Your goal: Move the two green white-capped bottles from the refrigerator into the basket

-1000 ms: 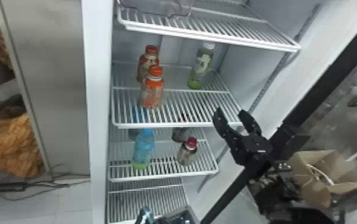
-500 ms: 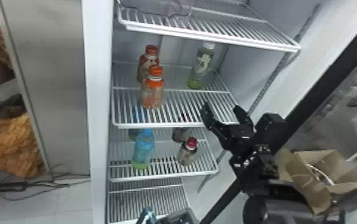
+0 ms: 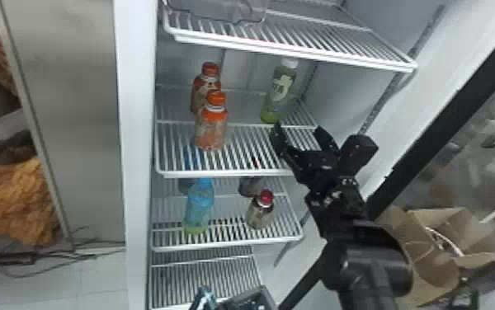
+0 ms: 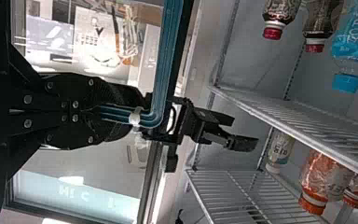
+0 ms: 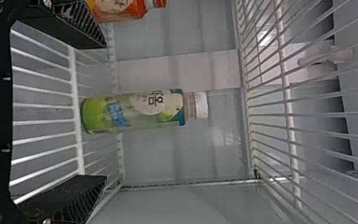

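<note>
Top shelf: wire rack, roofing the space over the green bottle; a clear tray sits on it.
Middle shelf: holds the green bottle toward the back, and two orange bottles to its left, one in front of the other.
Lower shelf: blue bottle on the left, red-capped bottle on the right.
Sides: fridge wall just right of the right gripper; the door's black frame slants past farther right, with a cardboard box beyond. Steel cabinet on the far left.
Basket: grey, cut off by the head view's bottom edge, low in front of the fridge.
Green bottle: upright, white cap up, beyond the right gripper's tips and well apart from the orange pair; in the right wrist view it lies in the gap between the two fingers' lines, touching neither.
Right gripper: fingers spread wide, holding nothing, at the middle shelf's front.
Left gripper: closed, holding nothing.
</note>
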`<state>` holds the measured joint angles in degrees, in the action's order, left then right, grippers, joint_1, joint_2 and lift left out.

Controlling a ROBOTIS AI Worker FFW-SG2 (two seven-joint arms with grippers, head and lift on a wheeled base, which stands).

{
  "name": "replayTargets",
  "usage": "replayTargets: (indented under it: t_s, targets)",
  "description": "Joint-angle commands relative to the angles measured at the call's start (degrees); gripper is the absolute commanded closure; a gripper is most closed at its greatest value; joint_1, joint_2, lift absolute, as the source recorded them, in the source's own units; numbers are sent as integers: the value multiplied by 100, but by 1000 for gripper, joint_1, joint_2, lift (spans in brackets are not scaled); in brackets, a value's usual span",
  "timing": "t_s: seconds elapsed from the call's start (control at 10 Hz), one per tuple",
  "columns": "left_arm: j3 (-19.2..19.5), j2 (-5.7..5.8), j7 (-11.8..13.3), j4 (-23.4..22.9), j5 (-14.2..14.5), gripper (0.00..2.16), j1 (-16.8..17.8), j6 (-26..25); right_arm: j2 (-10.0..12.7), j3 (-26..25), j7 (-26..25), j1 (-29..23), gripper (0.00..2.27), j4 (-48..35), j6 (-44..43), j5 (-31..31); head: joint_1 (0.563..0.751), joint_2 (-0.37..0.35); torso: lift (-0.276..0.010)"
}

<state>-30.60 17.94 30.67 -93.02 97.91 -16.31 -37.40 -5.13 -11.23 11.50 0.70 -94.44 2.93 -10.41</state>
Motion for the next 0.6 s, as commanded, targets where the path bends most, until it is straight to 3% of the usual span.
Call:
replayTargets:
  t_s: [0.0,0.5]
  targets:
    - [9,-1,0,0,1,1214,0,0,-14,60,-69,296,42,296,-40,36,695,-350,-4]
    - [-2,-1,0,0,1,1214,0,0,-102,266,-289,1125,94,1069,-54,139,695,-350,-4]
